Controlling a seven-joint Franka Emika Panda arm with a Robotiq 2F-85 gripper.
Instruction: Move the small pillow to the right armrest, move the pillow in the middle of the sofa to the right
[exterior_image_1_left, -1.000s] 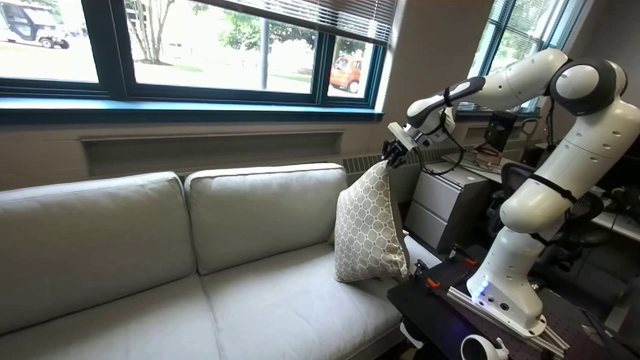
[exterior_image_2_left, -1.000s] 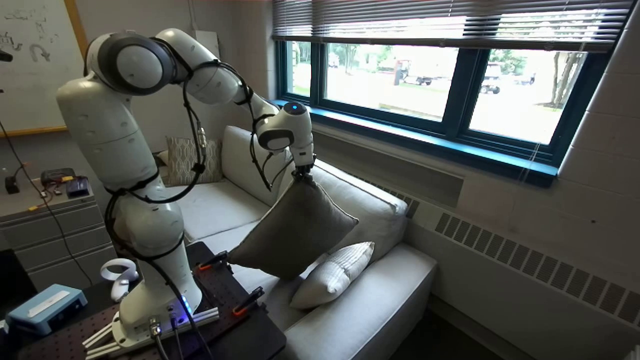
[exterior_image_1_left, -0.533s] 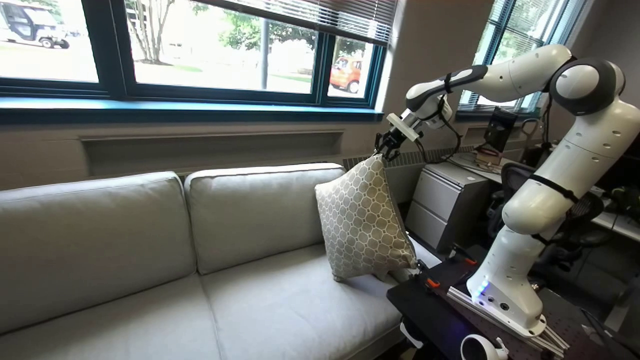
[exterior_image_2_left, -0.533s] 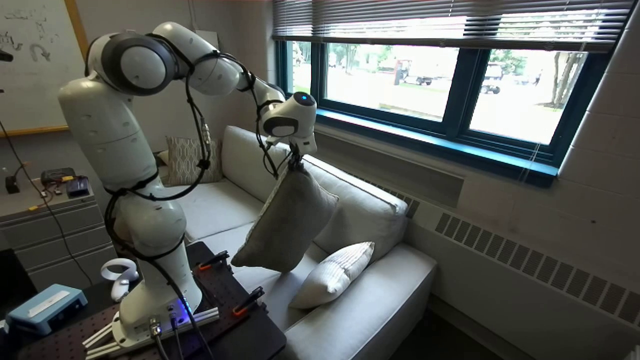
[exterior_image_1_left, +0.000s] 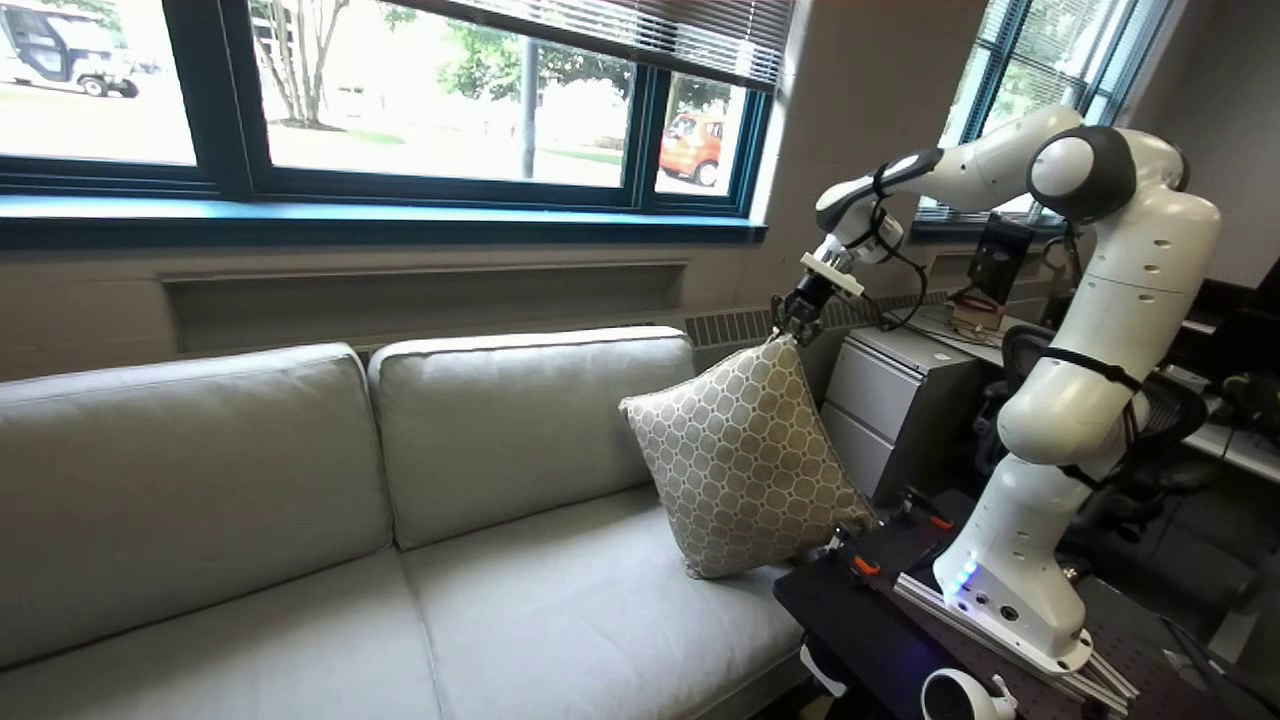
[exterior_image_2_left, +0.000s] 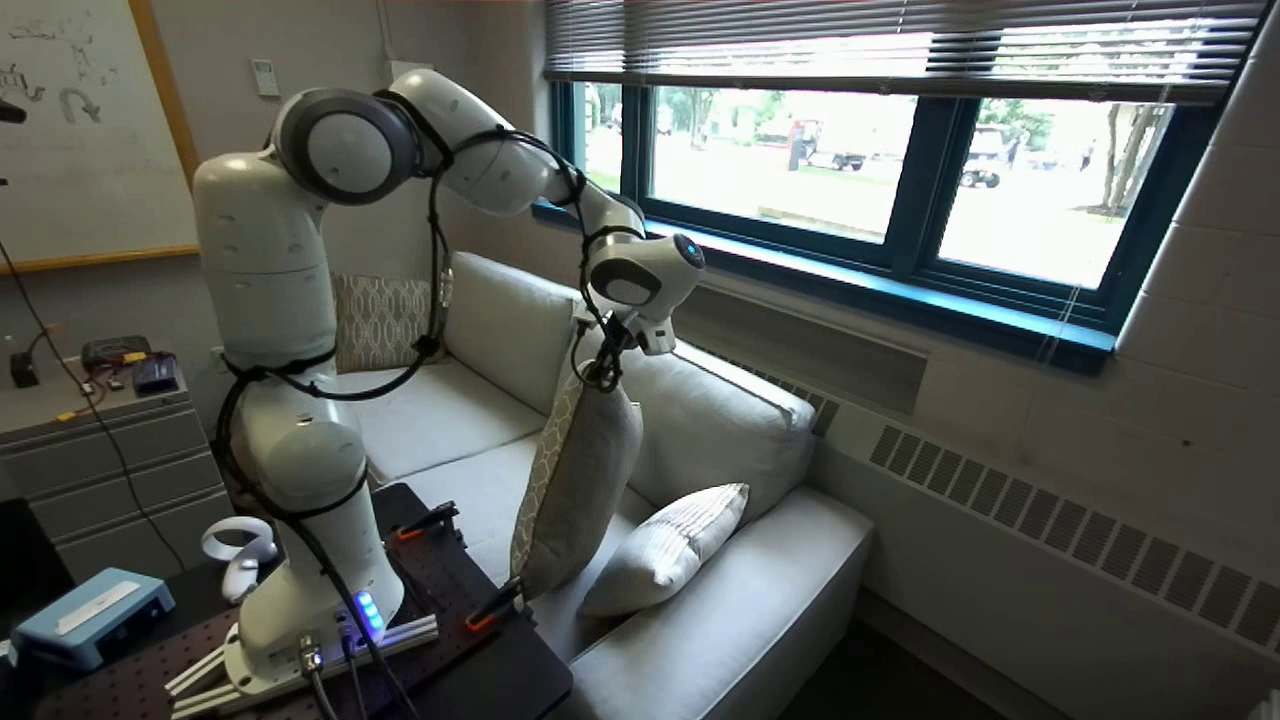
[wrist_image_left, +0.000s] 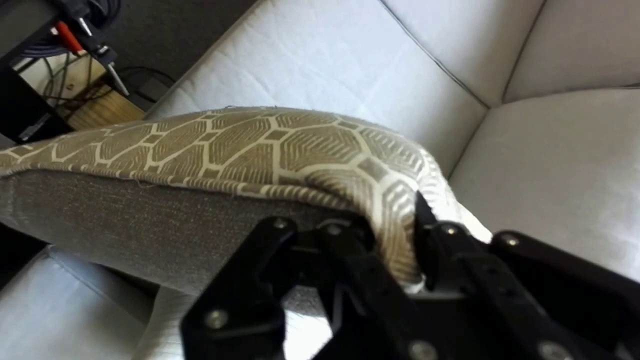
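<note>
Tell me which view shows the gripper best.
The wrist view: the gripper is close up, its fingers shut on a corner of the patterned pillow. Both exterior views show it small, at that corner, fingers indistinct.

A pale sofa (exterior_image_1_left: 520, 600) carries a small pillow (exterior_image_2_left: 665, 555) tilted against the right armrest (exterior_image_2_left: 735, 625) and, at the far end, an upright patterned pillow (exterior_image_2_left: 380, 318).

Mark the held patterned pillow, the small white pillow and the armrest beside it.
Held patterned pillow (exterior_image_1_left: 748, 462), in an exterior view: its lattice face.
Small white pillow (exterior_image_2_left: 668, 553), in an exterior view: middle of its visible side.
Armrest (exterior_image_2_left: 735, 612), in an exterior view: its padded top.
</note>
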